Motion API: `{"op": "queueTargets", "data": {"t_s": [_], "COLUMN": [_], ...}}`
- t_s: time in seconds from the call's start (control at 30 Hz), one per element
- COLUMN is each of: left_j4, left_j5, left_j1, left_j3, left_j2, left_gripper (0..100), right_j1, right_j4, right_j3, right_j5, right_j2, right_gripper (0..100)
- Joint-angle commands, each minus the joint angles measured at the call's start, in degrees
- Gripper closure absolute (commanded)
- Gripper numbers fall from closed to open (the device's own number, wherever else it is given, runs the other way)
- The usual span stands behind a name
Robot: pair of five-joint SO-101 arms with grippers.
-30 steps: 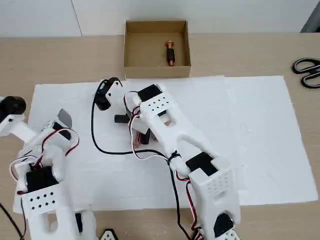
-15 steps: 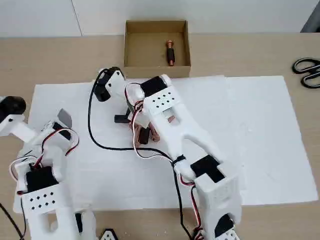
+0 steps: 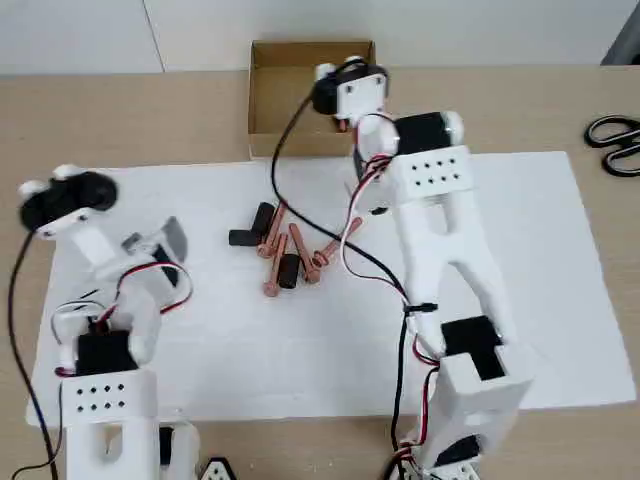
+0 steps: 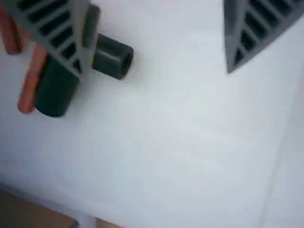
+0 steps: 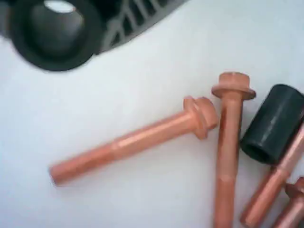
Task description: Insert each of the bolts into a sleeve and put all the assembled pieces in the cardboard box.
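Note:
A pile of several copper bolts (image 3: 297, 252) and three black sleeves (image 3: 288, 270) lies on the white sheet, left of centre. My right gripper (image 3: 368, 200) hangs just right of the pile, shut on a black sleeve (image 5: 52, 35) held above two loose bolts (image 5: 137, 137). Another sleeve (image 5: 273, 123) lies beside them. My left gripper (image 3: 160, 240) sits left of the pile, open, with its fingers (image 4: 251, 28) wide apart over bare sheet. Two sleeves (image 4: 111, 57) and bolt ends (image 4: 29, 85) lie by one finger. The cardboard box (image 3: 265, 90) stands at the back, partly covered by the right wrist.
A white sheet (image 3: 520, 300) covers most of the wooden table. Black-handled scissors (image 3: 615, 140) lie at the far right edge. Cables (image 3: 300, 230) from the right arm trail over the pile. The right half of the sheet is bare.
The right arm has swung from over the pile toward the right and back, near the box, exposing the bolts and sleeves. The left arm has risen and brought its gripper closer to the pile.

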Motion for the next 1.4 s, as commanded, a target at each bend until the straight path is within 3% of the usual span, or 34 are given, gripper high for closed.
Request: {"op": "queueTargets", "data": {"t_s": [0.0, 0.8, 1.0, 1.37], "left_j4": [-1.49, -1.23, -1.41, -1.32], "left_j5": [-1.49, -1.67, -1.67, -1.67], "left_j1": [4.22, 5.80, 5.80, 5.98], "left_j3": [-0.75, -0.31, -0.31, -0.31], "left_j2": [-1.32, -1.32, -1.32, -1.32], "left_gripper": [82, 82, 82, 82], "right_j1": [2.15, 4.44, 4.44, 4.44], "right_j4": [3.47, 0.48, 0.66, 0.84], "right_j3": [-3.08, -1.32, -1.32, -1.58], "right_j5": [-4.92, -8.53, -8.09, -5.80], "right_j2": [-3.91, 21.93, 22.99, 22.81], "right_gripper": [99.5, 98.0, 87.4, 86.8]}}
